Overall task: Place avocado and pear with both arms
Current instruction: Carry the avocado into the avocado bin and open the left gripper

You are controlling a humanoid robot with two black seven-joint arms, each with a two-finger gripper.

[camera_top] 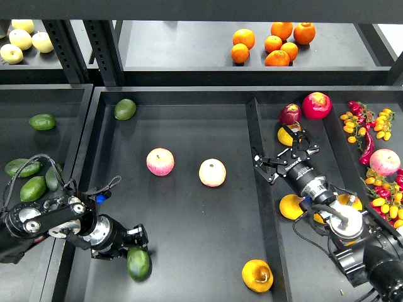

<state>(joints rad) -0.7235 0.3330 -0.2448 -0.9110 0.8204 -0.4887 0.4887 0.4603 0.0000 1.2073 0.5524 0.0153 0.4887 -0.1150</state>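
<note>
The dark green avocado [138,263] lies on the middle tray [189,226] near its front left corner. My left gripper [133,242] is right at the avocado's upper end and touches or overlaps it. Its fingers are dark and I cannot tell them apart. The golden yellow-orange pear [257,275], with a dark brown patch at its end, lies on the same tray at the front right, free of any gripper. My right gripper [283,154] is open and empty, over the divider between the middle and right trays, far behind the pear.
Two pink-yellow apples [160,162] [212,172] lie mid-tray, and a lighter green fruit [125,109] at its back left. A few green fruits lie in the left tray. The right tray holds yellow fruit [291,206], red fruit [316,105] and small tomatoes. Oranges [277,44] sit on the shelf.
</note>
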